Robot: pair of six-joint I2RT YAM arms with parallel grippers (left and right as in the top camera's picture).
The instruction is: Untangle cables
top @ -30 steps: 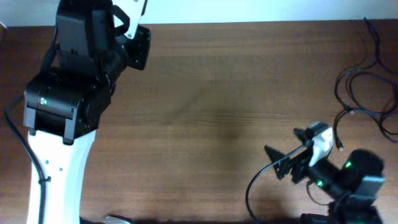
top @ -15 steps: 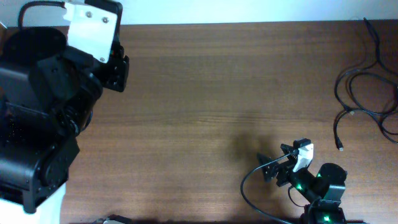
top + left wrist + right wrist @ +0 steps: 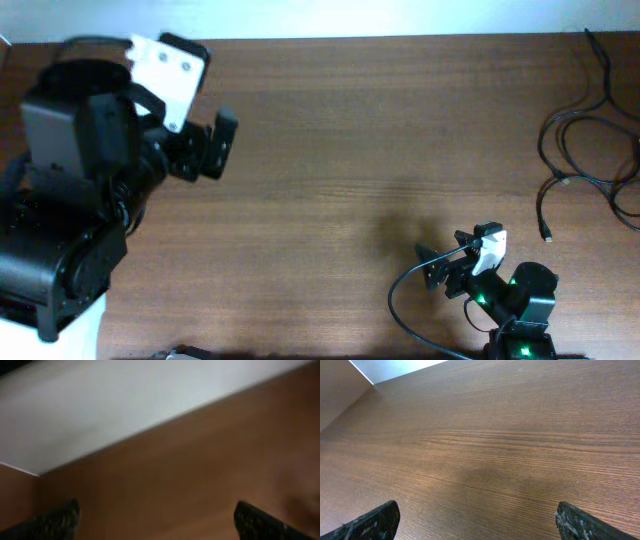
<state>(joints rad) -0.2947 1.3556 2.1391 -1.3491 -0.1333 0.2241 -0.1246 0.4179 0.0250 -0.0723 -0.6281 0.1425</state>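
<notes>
The cables [image 3: 585,150] lie loosely spread on the wooden table at the far right edge in the overhead view, thin black cords with a small plug end [image 3: 548,237] pointing toward the front. My left gripper [image 3: 205,152] is at the back left of the table, far from them, open with nothing between its fingers; its wrist view [image 3: 157,522] shows only bare wood and the white wall. My right gripper [image 3: 446,258] hovers open near the front right, to the left of the cables, over bare wood [image 3: 477,522]. Neither wrist view shows the cables.
The table's back edge [image 3: 400,38] meets a white wall. The right arm's own thick black cable [image 3: 398,298] loops beside its base at the front. The left arm's big black body [image 3: 70,210] covers the table's left side.
My left gripper has opened wide and its arm has swung, the wrist now pointing right. My right arm came down toward the table a second ago and has since stayed still.
</notes>
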